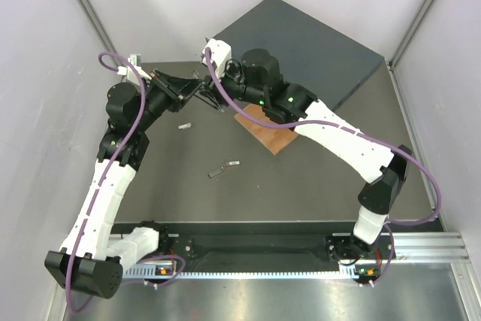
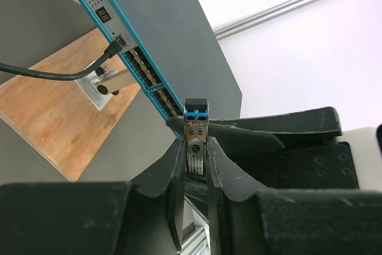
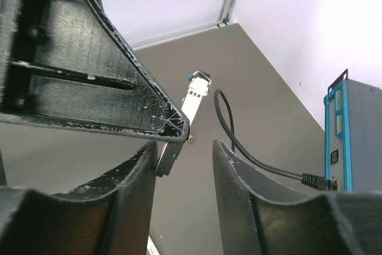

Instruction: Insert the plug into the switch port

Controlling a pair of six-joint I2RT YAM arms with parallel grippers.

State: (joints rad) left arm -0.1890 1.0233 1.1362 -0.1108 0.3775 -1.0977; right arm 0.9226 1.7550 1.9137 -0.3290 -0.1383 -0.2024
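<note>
The dark switch (image 1: 301,43) lies at the back, its teal front face (image 2: 143,70) lined with switch ports (image 2: 156,89). The thin black cable's (image 2: 48,74) plug (image 2: 119,43) sits against that face beside the small display; it also shows in the right wrist view as plug (image 3: 313,179). My left gripper (image 2: 196,147) is shut on a small metal module with a blue band (image 2: 196,125), held just off the port row. My right gripper (image 3: 185,147) is open around the same module's (image 3: 192,101) other end, which lies by its left finger (image 3: 140,165). Both grippers meet left of the switch: left gripper (image 1: 188,89), right gripper (image 1: 220,97).
A brown wooden board (image 1: 270,134) with a small metal bracket (image 2: 104,85) lies in front of the switch. Three loose grey pieces (image 1: 184,126) (image 1: 224,169) rest on the grey table. White walls close in on both sides.
</note>
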